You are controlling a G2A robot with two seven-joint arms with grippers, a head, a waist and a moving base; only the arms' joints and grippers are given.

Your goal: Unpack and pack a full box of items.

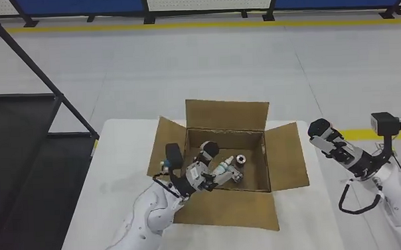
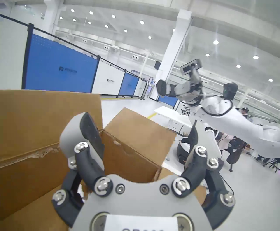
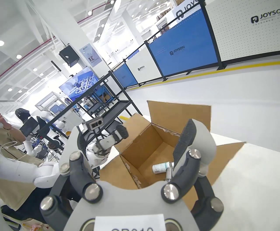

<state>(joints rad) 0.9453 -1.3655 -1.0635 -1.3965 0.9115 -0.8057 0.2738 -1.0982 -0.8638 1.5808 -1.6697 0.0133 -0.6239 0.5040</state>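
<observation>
Box: one brown cardboard box point(image 1: 227, 114) point(image 2: 43, 118) point(image 3: 140, 157) stands on the one white table point(image 1: 123, 181). Three flaps are folded outward, and the far one stands upright.
Items in box: two can be seen on the box floor. One white bottle point(image 1: 223, 170) point(image 3: 161, 168) lies on its side, and one small silver cylinder point(image 1: 240, 162) point(image 3: 169, 174) is just beside its end.
Left gripper point(image 1: 212, 163) point(image 2: 140, 123): it is over the left part of the box opening, above the bottle. Its two fingers are spread wide with nothing between them.
Right gripper point(image 1: 320, 131) point(image 3: 133, 131): it is raised off to the right of the box's right flap, apart from it. It is also wide open and holds nothing.
Beside the table: one black metal rack point(image 1: 28, 131) stands on the left.
</observation>
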